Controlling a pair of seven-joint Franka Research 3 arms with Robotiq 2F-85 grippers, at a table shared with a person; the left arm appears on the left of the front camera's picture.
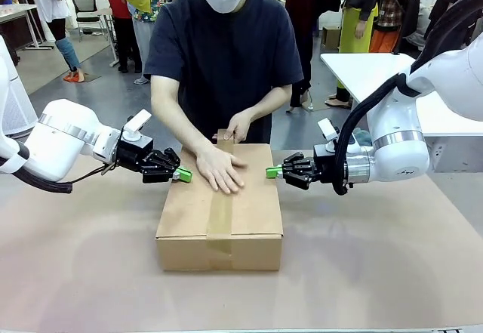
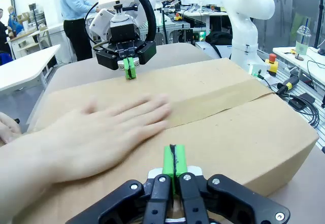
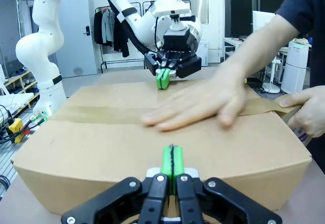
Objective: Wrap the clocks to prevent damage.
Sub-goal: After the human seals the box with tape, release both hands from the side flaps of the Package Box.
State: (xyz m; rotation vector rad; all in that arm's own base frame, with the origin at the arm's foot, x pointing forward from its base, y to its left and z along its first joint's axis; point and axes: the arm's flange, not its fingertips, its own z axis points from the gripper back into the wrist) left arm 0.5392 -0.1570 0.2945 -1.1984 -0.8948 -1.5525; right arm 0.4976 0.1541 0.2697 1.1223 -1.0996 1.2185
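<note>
The clocks are out of view. A closed cardboard box (image 1: 256, 205) sits mid-table with brown tape (image 1: 219, 223) running along its top seam and down the front. My left gripper (image 1: 183, 174) is shut, its green tips pressed against the box's left top edge (image 2: 173, 164). My right gripper (image 1: 272, 172) is shut too, tips against the right top edge (image 3: 172, 162). One hand of the person (image 1: 219, 169) lies flat on the lid. Their other hand (image 1: 236, 126) holds the tape roll at the far edge.
The person in a dark shirt (image 1: 223, 53) stands right behind the box. A white table (image 1: 361, 69) stands at the back right. Bare tabletop (image 1: 362, 272) lies in front of the box and to either side of it.
</note>
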